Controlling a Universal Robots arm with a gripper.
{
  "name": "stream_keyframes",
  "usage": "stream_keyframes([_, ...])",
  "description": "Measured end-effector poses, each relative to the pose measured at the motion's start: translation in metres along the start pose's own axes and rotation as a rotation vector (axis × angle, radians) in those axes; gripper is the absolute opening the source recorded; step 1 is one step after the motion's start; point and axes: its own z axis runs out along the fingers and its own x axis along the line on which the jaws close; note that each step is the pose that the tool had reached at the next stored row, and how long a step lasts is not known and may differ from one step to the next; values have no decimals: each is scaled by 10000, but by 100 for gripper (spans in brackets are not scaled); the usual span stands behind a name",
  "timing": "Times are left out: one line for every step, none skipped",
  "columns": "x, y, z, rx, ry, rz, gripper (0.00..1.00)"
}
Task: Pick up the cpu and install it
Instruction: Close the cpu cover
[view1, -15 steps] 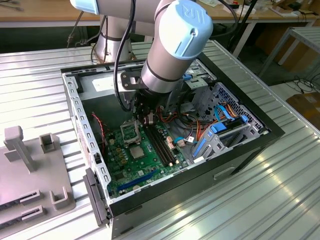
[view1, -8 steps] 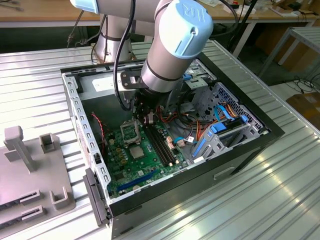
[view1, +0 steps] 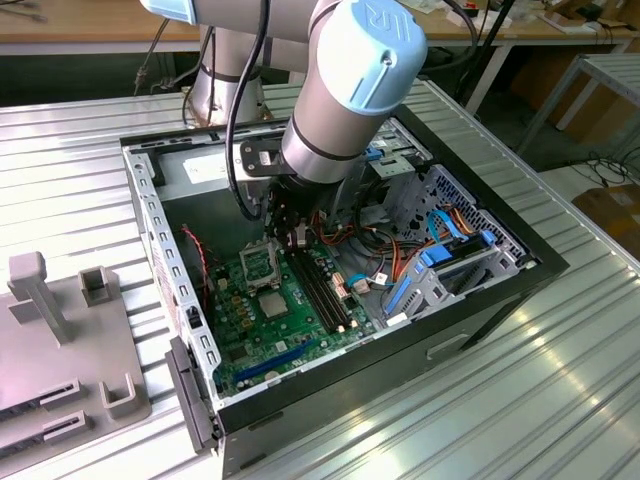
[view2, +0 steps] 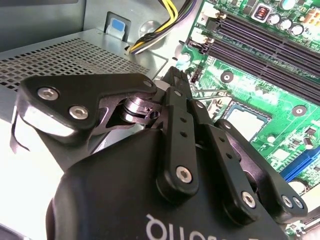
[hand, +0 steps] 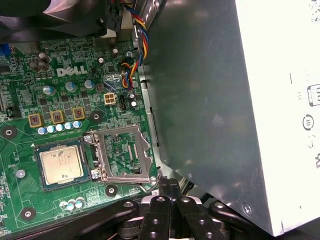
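Starting at the exterior view's left, a grey plastic fixture (view1: 60, 340) sits on the ribbed metal table (view1: 560, 400), well apart from the socket frame (view1: 257, 262), which I take as my marker. Next comes the open computer case (view1: 150, 230), with the grey power supply (view1: 205, 172) against its wall, near the socket frame. The green motherboard (view1: 262, 345) on the case floor carries that frame, which is swung open so that bare board shows through its window.

The cpu (view1: 272, 303) lies just beside the socket frame. It is set flat in the square socket, silver-grey top up and uncovered. In the first wrist view the cpu (hand: 60, 166) and the socket frame (hand: 122, 155) sit edge to edge.

My pincer (view1: 293, 238) hangs just past the socket frame towards the exterior view's right, pointing down into the case and apart from the cpu. In both wrist views my fingers (hand: 159, 200) are pressed together with no gap, and I see nothing clamped between them. In the second wrist view a thin metal lever (view2: 212, 92) runs close by my pincer (view2: 176, 76). It may be brushing the tips, but I cannot tell from this angle.

Further to the exterior view's right of the socket frame run the long black memory slots (view1: 322, 288), then the drive cage (view1: 440, 270) with its blue tabs, well apart from the frame
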Motion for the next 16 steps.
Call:
stream_keyframes([0, 0, 0, 0, 0, -1, 11])
stream_keyframes([1, 0, 0, 2, 17, -2, 11])
stream_keyframes([1, 0, 0, 4, 28, -1, 11])
stream_keyframes([1, 0, -1, 6, 33, 0, 11])
stream_keyframes([0, 0, -3, 6, 34, 0, 11])
stream_keyframes([-1, 1, -6, 6, 34, 0, 11])
stream_keyframes([-2, 0, -9, 6, 33, -1, 11])
stream_keyframes([-3, 1, -14, 6, 36, 0, 11])
stream_keyframes([-5, 1, -21, 6, 36, 0, 11])
stream_keyframes([-6, 1, -24, 6, 34, 0, 11])
stream_keyframes([-6, 2, -26, 7, 32, 0, 11])
stream_keyframes([-7, 2, -28, 7, 32, -1, 11])
stream_keyframes([-7, 2, -29, 7, 32, -1, 11])
stream_keyframes([-7, 2, -31, 6, 34, 0, 11])
stream_keyframes([-7, 2, -31, 6, 34, 0, 11])
stream_keyframes([-7, 2, -32, 7, 37, 0, 11])
